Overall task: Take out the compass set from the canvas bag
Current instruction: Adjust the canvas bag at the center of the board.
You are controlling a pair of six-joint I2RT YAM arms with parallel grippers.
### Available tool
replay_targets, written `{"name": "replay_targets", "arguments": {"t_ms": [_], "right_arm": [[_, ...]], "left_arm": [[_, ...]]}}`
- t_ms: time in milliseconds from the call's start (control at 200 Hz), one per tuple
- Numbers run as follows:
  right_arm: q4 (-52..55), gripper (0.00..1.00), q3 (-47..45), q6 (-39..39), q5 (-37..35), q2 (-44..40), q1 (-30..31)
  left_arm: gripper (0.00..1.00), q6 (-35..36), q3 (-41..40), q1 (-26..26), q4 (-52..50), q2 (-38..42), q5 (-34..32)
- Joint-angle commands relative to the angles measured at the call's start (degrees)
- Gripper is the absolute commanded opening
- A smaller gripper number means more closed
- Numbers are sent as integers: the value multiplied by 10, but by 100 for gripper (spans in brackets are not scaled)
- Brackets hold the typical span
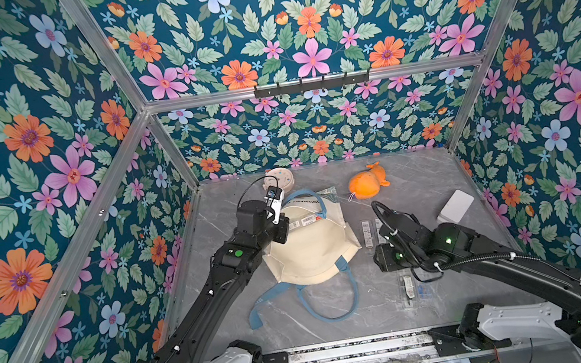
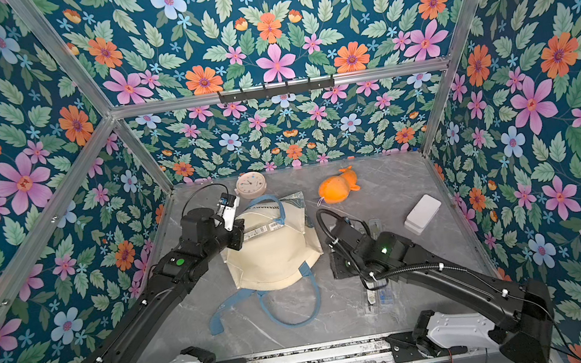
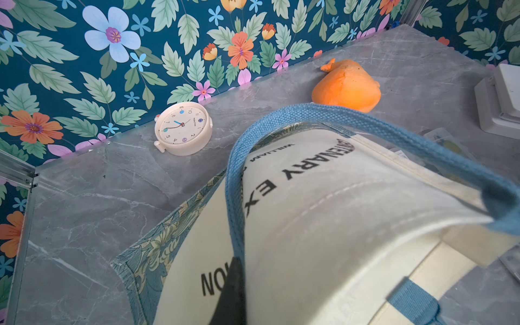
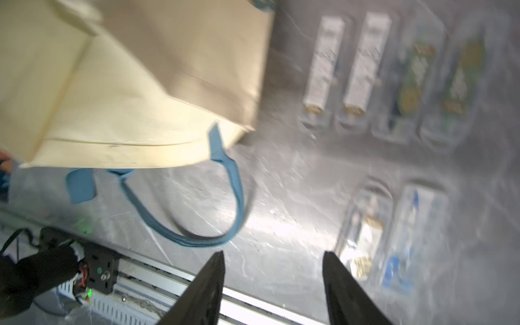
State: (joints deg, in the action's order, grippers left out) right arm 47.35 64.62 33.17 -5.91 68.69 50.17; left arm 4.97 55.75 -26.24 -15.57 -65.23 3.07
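Left tool (image 3: 235,267) pinches the canvas bag (image 1: 311,249) (jaws pressed together).
Right tool (image 4: 273,254) hangs spread over the desk (image 4: 281,197), right of the bag in both top views.

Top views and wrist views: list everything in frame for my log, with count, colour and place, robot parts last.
bag: one, cream with blue handles, table centre
labels: two, white, barcoded, on a clear pack in the bag's mouth by the left gripper
packs: six, clear, flat on the table beside the bag, on the right arm's side; blurred
clock: one, cream, far left by the back wall
whale toy: one, orange, far centre
boxes: small stack, white, right edge; count unclear
hook rail: one, black, on the back frame
table: one, grey marble
left gripper: shut on the bag by its far handle
right gripper: open, empty, above the table near the packs
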Motion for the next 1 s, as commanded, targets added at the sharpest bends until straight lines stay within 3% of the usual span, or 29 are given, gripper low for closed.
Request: {"name": "replay_targets", "arguments": {"t_ms": [0,115,200,380,475,615,765,895,995], "right_arm": [[-63,62,66,-254,-7,56,-2],[-126,68,112,-398,-3,113,-3],[-162,72,141,-461,9,145,-9],[-210,73,184,-487,73,206,-37],[-216,72,209,-491,65,239,-39],[-219,63,235,-480,40,258,-54],[-211,41,255,-436,68,285,-75],[-182,22,279,-406,73,300,-82],[-161,18,294,-387,70,310,-83]], "left_arm": [[0,6,13,-1,21,-4,12],[0,10,19,-5,15,-9,15],[0,11,19,-6,13,-12,15],[0,9,26,-7,8,-17,17],[0,12,30,-7,2,-17,21],[0,14,26,-7,-11,-13,20],[0,16,17,-7,-18,-5,10],[31,14,20,-7,-52,-5,-7],[46,6,14,-7,-84,0,-30]]}}
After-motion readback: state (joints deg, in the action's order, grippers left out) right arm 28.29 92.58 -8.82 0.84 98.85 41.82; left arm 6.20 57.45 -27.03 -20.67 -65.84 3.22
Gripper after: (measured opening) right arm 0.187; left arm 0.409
